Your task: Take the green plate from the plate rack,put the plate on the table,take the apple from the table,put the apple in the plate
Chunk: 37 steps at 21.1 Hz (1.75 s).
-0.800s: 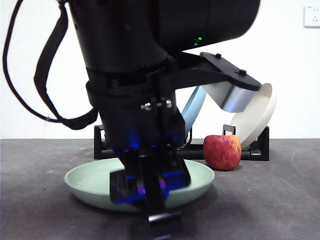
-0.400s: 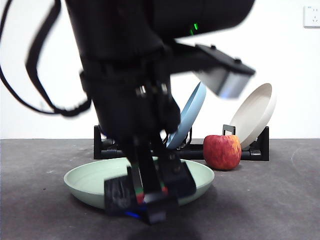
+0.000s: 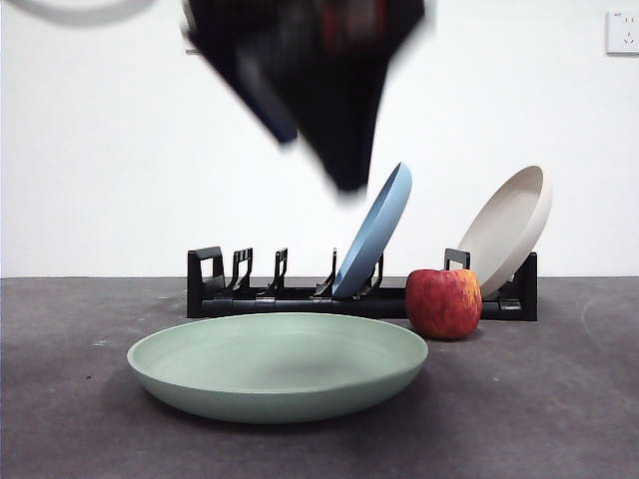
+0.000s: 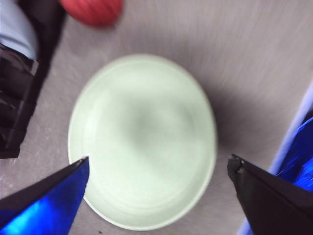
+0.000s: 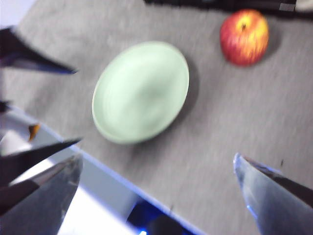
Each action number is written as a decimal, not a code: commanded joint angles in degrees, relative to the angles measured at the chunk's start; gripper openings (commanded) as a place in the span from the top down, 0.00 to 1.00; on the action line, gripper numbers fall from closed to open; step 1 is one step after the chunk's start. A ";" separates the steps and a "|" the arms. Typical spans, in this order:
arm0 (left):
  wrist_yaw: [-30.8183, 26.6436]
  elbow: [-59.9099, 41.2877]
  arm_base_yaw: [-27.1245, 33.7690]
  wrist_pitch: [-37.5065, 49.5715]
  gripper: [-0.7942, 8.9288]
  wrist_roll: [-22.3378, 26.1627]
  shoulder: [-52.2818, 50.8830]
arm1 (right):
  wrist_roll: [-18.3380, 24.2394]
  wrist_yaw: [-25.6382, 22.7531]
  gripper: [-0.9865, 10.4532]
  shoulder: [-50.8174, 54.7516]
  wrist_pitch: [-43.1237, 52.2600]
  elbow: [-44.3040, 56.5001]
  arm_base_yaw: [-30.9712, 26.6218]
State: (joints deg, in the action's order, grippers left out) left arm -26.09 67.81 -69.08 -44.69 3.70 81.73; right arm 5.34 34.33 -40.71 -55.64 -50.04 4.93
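Plate [image 3: 278, 365] lies flat and empty on the counter [image 3: 539, 399], just in front of the rack [image 3: 300, 294], rim up and resting on its base. My left hand [image 4: 157, 169] hangs above it with nothing in its grip, jaws spread wide, one to each side of the green disc as its wrist camera sees it; in the front view that hand shows as a dark blurred mass at the top, clear of the plate and apart from everything on the counter. My right hand [image 5: 156, 169] is also released, jaws wide apart, looking down from high up over the counter's near edge, with the plate [image 5: 141, 91] and the apple [image 5: 244, 36] both in its sight and neither touched. The apple [image 3: 443, 302] sits upright on the counter, to the right of the plate in the front view and a little behind it, just in front of the rack's right end, apart from the plate's rim. In the rack, a blue plate [image 3: 374, 230] stands tilted in a slot near the middle, and a beige plate [image 3: 506, 230] leans at the right end, behind the apple. The slots on the rack's left part hold nothing. From my left wrist, the apple [image 4: 92, 11] peeks in at the edge beyond the plate [image 4: 142, 141].
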 commanded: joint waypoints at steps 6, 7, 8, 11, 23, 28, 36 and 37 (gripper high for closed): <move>10.16 7.67 -0.28 -3.43 0.43 -7.61 -11.82 | -5.51 -1.66 0.34 -9.81 15.54 -0.17 1.20; 10.49 8.24 -0.28 -3.58 0.43 -7.91 -13.03 | -5.55 -2.82 0.34 -11.30 17.05 -0.17 1.73; 11.04 8.87 -0.28 -3.80 0.43 -8.35 -14.23 | -5.53 -4.61 0.34 -13.09 18.62 -0.17 2.45; 11.50 10.08 -0.28 -4.13 0.43 -8.87 -17.38 | -5.60 -9.09 0.33 -18.56 23.28 -0.17 5.16; 11.58 10.25 -0.31 -9.18 0.43 -14.27 -21.73 | -5.73 -25.97 0.27 -43.12 46.38 -0.17 15.76; 11.54 10.25 -0.31 -9.18 0.43 -14.67 -21.73 | -5.73 -28.70 0.27 -50.14 52.11 -1.11 16.22; 11.54 10.25 -0.31 -9.20 0.43 -14.67 -21.73 | -5.95 -28.76 0.27 -57.94 54.29 -5.46 16.20; 11.56 10.25 -0.31 -9.20 0.43 -14.67 -21.73 | -5.92 -28.76 0.27 -58.71 54.31 -5.51 16.20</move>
State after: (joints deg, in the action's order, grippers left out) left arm -14.57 78.22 -69.19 -54.02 -10.59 59.99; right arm -0.08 5.78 -98.70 -1.58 -55.64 21.02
